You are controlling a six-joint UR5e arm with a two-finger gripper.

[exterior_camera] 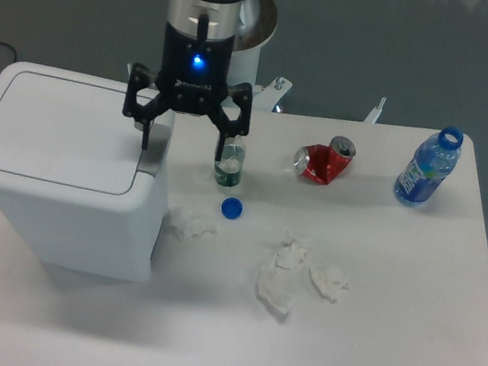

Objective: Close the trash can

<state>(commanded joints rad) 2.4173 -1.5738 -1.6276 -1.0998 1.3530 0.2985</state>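
From the fixed camera, the trash can (64, 175) sits at the table's left end with its lid lying flat. The gripper (185, 141) hangs wide and empty over the can's right edge, by the latch tab. The closing step looks nearly done; the next move may be away from the trash can.

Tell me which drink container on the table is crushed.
The red metal can, lying dented on its side right of the gripper. The blue plastic bottle and small clear bottle keep their shape.
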